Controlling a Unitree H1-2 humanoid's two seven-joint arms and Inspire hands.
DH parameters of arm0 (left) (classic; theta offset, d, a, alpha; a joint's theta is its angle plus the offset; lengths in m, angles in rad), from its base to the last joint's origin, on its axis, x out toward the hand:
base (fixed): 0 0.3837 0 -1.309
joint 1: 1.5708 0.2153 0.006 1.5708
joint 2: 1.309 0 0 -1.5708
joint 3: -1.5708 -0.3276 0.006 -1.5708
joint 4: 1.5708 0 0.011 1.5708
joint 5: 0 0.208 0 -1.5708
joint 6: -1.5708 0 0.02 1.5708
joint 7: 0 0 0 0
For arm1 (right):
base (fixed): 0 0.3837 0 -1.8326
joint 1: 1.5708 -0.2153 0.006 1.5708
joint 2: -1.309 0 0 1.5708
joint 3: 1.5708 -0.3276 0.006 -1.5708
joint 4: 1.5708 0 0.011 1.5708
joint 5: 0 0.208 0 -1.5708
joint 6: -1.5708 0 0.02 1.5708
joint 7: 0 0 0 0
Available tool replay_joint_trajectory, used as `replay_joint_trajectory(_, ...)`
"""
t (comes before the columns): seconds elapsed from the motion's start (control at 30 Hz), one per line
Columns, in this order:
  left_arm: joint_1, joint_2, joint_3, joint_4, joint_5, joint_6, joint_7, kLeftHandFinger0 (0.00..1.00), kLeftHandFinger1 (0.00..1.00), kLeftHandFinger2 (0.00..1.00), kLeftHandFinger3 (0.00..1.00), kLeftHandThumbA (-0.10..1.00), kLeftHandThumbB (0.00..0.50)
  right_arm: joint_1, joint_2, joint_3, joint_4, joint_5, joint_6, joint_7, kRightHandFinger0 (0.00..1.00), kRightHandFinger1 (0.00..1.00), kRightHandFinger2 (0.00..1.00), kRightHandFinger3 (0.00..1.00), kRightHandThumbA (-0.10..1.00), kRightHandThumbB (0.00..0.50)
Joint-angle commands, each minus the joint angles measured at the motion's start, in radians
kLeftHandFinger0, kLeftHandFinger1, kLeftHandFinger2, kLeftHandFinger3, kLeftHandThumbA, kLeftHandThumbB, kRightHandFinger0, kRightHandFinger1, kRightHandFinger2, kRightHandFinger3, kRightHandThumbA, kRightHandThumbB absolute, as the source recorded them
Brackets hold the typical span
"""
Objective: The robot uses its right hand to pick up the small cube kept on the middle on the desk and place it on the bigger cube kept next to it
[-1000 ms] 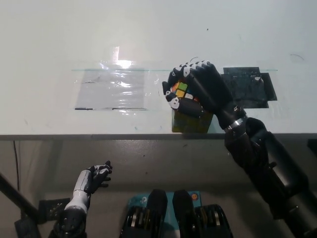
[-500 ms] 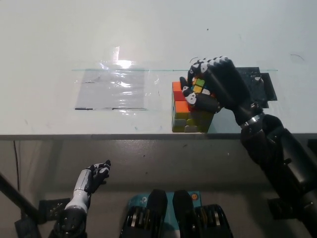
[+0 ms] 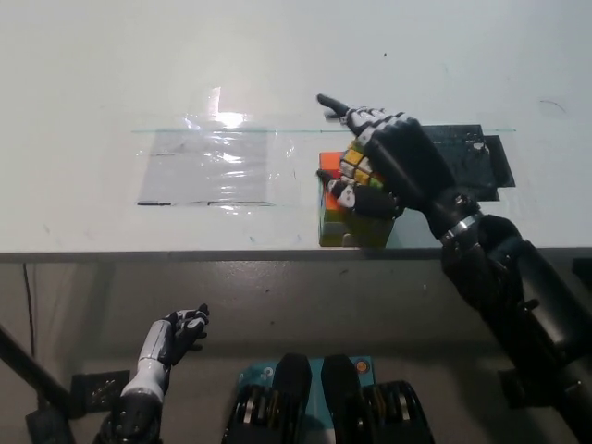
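The bigger multicoloured cube (image 3: 339,222) stands near the front edge of the pale desk (image 3: 111,74). The small multicoloured cube (image 3: 353,164) rests on top of it, half hidden under my black right hand (image 3: 398,162). That hand hovers over the stack from the right, its fingers (image 3: 333,104) spread and stretching away past the small cube, while the thumb still lies beside the cube's front. My white left hand (image 3: 173,335) hangs below the desk edge at the lower left, holding nothing, fingers loosely apart.
A shiny clear plastic sheet (image 3: 211,166) is taped flat on the desk left of the cubes. A black patch (image 3: 476,162) lies right of them, partly under my right arm. The desk's front edge (image 3: 185,252) runs just below the bigger cube.
The right hand, shut on the small cube a second ago, shifted right over the bigger cube. Its fingers have now spread off the small cube. The left hand barely moved.
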Motion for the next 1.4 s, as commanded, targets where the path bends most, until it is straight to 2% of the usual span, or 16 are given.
replay_joint_trajectory(0.0,-0.012,0.005,-0.010,-0.026,0.012,0.003,0.013,0.69,0.66,0.67,0.59,0.65,0.076,-0.013,0.008,0.018,-0.038,-0.032,0.076,0.085,1.00,1.00,1.00,1.00,1.00,0.429)
replay_joint_trajectory(0.1,-0.016,0.004,-0.006,-0.016,0.006,0.000,0.014,0.72,0.68,0.66,0.58,0.64,0.084,-0.019,0.004,0.026,-0.030,-0.057,0.077,0.064,1.00,1.00,1.00,1.00,1.00,0.440)
replay_joint_trajectory(0.17,-0.016,0.007,-0.017,-0.015,0.023,0.000,0.023,0.79,0.73,0.71,0.63,0.67,0.081,-0.020,0.002,0.025,-0.030,-0.058,0.081,0.064,1.00,1.00,1.00,1.00,1.00,0.439)
replay_joint_trajectory(0.2,-0.014,0.000,-0.002,-0.023,0.003,0.011,0.021,0.73,0.70,0.71,0.64,0.64,0.094,-0.020,-0.002,0.023,-0.026,-0.059,0.070,0.052,1.00,1.00,1.00,1.00,1.00,0.429)
replay_joint_trajectory(0.23,-0.010,0.001,-0.004,-0.033,0.004,0.013,0.016,0.75,0.71,0.73,0.66,0.64,0.099,-0.020,-0.004,0.024,-0.026,-0.064,0.070,0.048,1.00,1.00,1.00,1.00,1.00,0.422)
replay_joint_trajectory(0.27,-0.006,0.001,-0.005,-0.030,0.004,0.005,0.016,0.72,0.68,0.70,0.62,0.65,0.098,-0.017,-0.006,0.025,-0.029,-0.065,0.071,0.051,1.00,1.00,1.00,1.00,1.00,0.414)
replay_joint_trajectory(0.47,-0.004,0.000,-0.006,-0.026,0.005,0.004,0.016,0.78,0.74,0.76,0.66,0.66,0.082,-0.012,-0.012,0.025,-0.025,-0.091,0.064,0.015,1.00,1.00,1.00,1.00,1.00,0.405)
replay_joint_trajectory(0.5,-0.004,-0.001,-0.004,-0.027,0.001,0.007,0.013,0.74,0.69,0.71,0.63,0.66,0.085,-0.011,-0.015,0.023,-0.027,-0.092,0.062,0.013,1.00,1.00,1.00,1.00,1.00,0.403)
replay_joint_trajectory(0.7,0.009,0.001,-0.010,-0.036,0.010,0.008,0.017,0.73,0.69,0.70,0.63,0.67,0.090,-0.006,-0.016,0.017,-0.022,-0.093,0.045,-0.016,1.00,1.00,1.00,1.00,1.00,0.411)
replay_joint_trajectory(0.77,0.008,0.001,-0.010,-0.028,0.009,-0.002,0.016,0.81,0.76,0.77,0.67,0.67,0.088,-0.006,-0.018,0.016,-0.035,-0.096,0.052,-0.011,1.00,1.00,1.00,1.00,1.00,0.415)
replay_joint_trajectory(0.9,0.010,0.002,-0.014,-0.014,0.013,-0.003,0.019,0.78,0.72,0.73,0.63,0.69,0.106,0.002,-0.012,0.011,-0.069,-0.091,0.067,0.011,1.00,1.00,1.00,1.00,1.00,0.446)
replay_joint_trajectory(1.0,0.015,-0.001,-0.008,-0.023,0.006,0.000,0.022,0.69,0.65,0.66,0.55,0.65,0.097,0.024,0.001,-0.014,-0.166,-0.023,0.089,0.085,1.00,1.00,1.00,1.00,1.00,0.472)
replay_joint_trajectory(1.07,0.017,-0.001,-0.012,-0.021,0.011,0.001,0.025,0.74,0.71,0.69,0.58,0.66,0.093,0.033,0.001,-0.018,-0.195,-0.020,0.095,0.098,1.00,1.00,1.00,1.00,1.00,0.482)
replay_joint_trajectory(1.1,0.021,0.001,-0.015,-0.020,0.013,-0.004,0.020,0.75,0.72,0.72,0.65,0.68,0.086,0.049,-0.002,-0.028,-0.269,0.008,0.118,0.146,1.00,1.00,1.00,1.00,1.00,0.481)
replay_joint_trajectory(1.3,0.024,0.000,-0.014,-0.019,0.011,-0.006,0.024,0.73,0.69,0.70,0.62,0.65,0.079,0.075,-0.009,-0.055,-0.430,0.030,0.189,0.259,1.00,1.00,1.00,1.00,1.00,0.499)
replay_joint_trajectory(1.37,0.031,0.000,-0.017,-0.025,0.014,-0.002,0.024,0.77,0.73,0.73,0.65,0.67,0.089,0.097,-0.010,-0.069,-0.495,0.051,0.207,0.285,1.00,1.00,1.00,1.00,1.00,0.484)
